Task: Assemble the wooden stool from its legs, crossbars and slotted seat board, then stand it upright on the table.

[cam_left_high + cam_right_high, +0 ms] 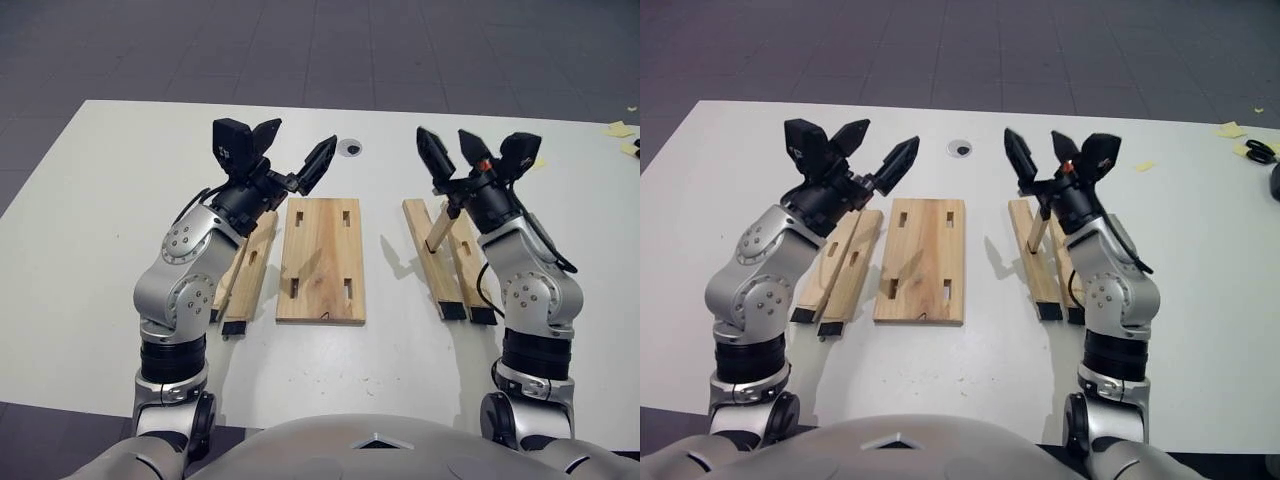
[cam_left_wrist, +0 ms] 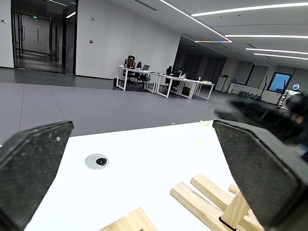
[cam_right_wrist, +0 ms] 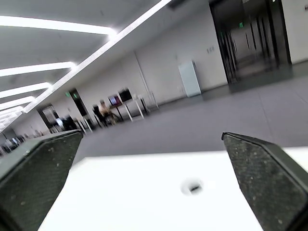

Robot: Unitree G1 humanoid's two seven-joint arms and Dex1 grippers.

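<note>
The slotted seat board (image 1: 320, 260) lies flat in the middle of the white table (image 1: 120, 200). Left of it lie two wooden legs (image 1: 250, 275) side by side, partly hidden under my left arm. Two more legs (image 1: 438, 262) lie to its right, and a short wooden piece (image 1: 440, 228) sticks up from them at a tilt. My left gripper (image 1: 298, 148) hovers open and empty above the board's far left corner. My right gripper (image 1: 446, 142) is open and empty too, raised just above the tilted piece. The left wrist view shows that piece (image 2: 236, 211) and the right legs (image 2: 202, 202).
A round cable hole (image 1: 349, 148) sits in the table beyond the seat board. Yellow paper scraps (image 1: 620, 128) and a dark object (image 1: 1265, 150) lie at the far right edge. Bare tabletop stretches along the front and on the far left.
</note>
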